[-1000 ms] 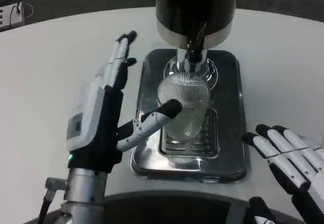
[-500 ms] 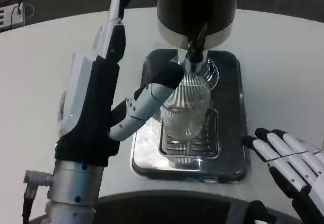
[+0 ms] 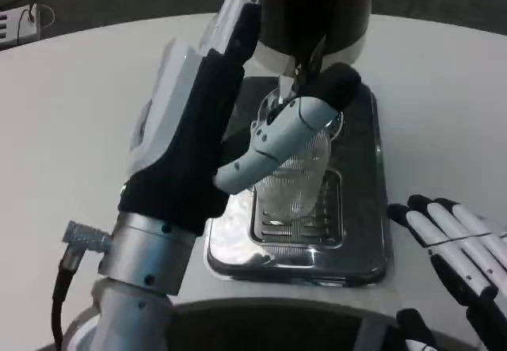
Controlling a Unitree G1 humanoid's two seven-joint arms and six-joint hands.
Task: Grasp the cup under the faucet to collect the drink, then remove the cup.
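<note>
Left hand (image 3: 206, 113) now up by faucet (image 3: 305, 70)

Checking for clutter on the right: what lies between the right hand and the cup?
Head view: only the steel drip tray's rim and bare white table separate the right hand from the cup.

The cup (image 3: 295, 178) looks like clear, finely ribbed glass. The tray (image 3: 360, 232) beneath is polished, mirror-glossy metal. The table (image 3: 71, 129) is smooth matt white. The dispenser (image 3: 317, 6) is glossy black.

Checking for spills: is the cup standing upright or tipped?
Upright. The ribbed clear cup stands on the drip tray's grate beneath the faucet, with the left hand reaching across it.
</note>
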